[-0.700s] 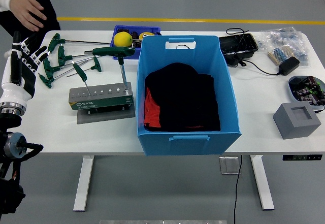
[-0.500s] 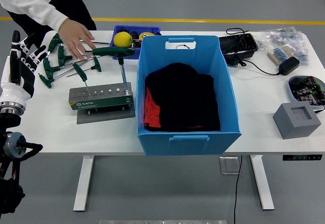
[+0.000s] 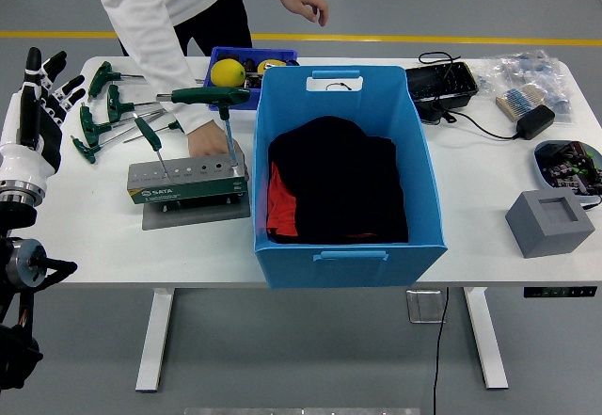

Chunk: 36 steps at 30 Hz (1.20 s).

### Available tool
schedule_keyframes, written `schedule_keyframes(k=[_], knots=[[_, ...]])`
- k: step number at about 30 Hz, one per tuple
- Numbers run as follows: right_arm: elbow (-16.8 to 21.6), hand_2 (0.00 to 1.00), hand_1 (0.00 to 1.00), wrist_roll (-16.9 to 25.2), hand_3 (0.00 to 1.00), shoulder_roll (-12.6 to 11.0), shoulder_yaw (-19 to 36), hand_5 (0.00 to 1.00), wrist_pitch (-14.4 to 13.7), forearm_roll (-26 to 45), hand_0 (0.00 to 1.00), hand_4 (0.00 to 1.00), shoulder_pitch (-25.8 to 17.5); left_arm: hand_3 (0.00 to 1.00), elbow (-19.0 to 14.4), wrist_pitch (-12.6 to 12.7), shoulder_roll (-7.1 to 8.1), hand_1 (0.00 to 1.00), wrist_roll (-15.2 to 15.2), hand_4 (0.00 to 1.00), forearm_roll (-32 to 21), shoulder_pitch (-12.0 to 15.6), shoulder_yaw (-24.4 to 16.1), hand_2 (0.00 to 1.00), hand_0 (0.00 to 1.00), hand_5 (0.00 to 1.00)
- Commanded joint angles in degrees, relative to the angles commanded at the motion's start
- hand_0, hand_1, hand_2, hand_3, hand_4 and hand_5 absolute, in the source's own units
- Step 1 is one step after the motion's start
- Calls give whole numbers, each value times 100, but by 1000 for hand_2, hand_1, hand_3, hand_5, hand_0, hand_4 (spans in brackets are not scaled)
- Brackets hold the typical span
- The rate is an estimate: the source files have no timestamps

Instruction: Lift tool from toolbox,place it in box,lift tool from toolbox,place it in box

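Observation:
A grey tool stand (image 3: 188, 183) sits on the table left of the blue box (image 3: 343, 175). Two green T-handle wrenches stand in it: a large one (image 3: 218, 98) at its right end and a small one (image 3: 150, 136) at its left. Several more green T-handle wrenches (image 3: 102, 114) lie loose on the table behind it. The blue box holds black and red cloth (image 3: 334, 189). My left hand (image 3: 39, 104) is raised at the far left edge with fingers spread, holding nothing, apart from the tools. A person's hand (image 3: 206, 138) rests on the stand's back edge.
A blue bin (image 3: 246, 62) with a yellow ball (image 3: 227, 72) stands behind the stand. A black tray (image 3: 440, 86), cable and adapter (image 3: 533, 120), bagged parts (image 3: 527, 81) and a grey block (image 3: 550, 222) lie to the right. The person leans over the far edge.
The person has stepped right and reached further in; the hand moved from the loose wrenches down to the tool stand. My left hand drifted slightly up and left.

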Motion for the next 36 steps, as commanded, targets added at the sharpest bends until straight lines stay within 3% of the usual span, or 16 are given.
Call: schedule_keyframes(k=[5,6,11,12,17,18,20,23,24,27,30,36], knots=[[0,748,688,0,597,-2,-5,711,-1,12,699,812,12,861,-94,12,146,904,99,998,580,-229,146,996,915,952],[0,748,689,-2,597,-2,-7,711,-1,9,699,812,14,877,-120,9,176,955,120,998,718,-272,174,998,955,931],[0,748,689,-7,597,-5,-30,711,1,16,699,812,22,877,-405,-64,271,955,273,998,1693,-515,287,998,955,931],[0,748,688,-8,597,-5,-35,710,0,22,699,811,23,931,-460,-90,287,998,310,998,1917,-556,322,998,998,827],[0,748,688,-13,597,-9,-52,710,-1,33,699,811,31,931,-764,-411,447,998,721,998,3089,-853,808,998,998,827],[0,747,688,-15,597,-10,-52,707,-1,32,699,811,31,987,-827,-541,497,998,868,998,3350,-960,1000,998,998,765],[0,747,688,-17,597,-14,-61,707,0,31,699,811,34,987,-869,-682,553,998,1076,998,3834,-1114,1325,998,998,765],[0,747,688,-15,597,-12,-76,707,-2,51,699,811,37,987,-826,-700,621,998,1160,998,4540,-1357,1893,998,998,765],[0,748,688,-13,597,-12,-80,707,-2,58,699,811,37,998,-813,-707,628,998,1185,998,4736,-1398,2031,998,998,606],[0,748,688,-5,597,-14,-113,707,1,98,699,811,38,998,-702,-770,621,998,1363,998,5373,-1561,2547,998,998,606],[0,747,687,-7,597,-12,-128,707,-1,115,700,811,34,998,-503,-752,584,998,1506,998,5675,-1700,2894,998,998,563],[0,748,688,-23,597,-3,-131,706,-9,95,699,811,23,998,-76,-719,543,969,1696,998,5875,-1961,3200,994,993,544]])
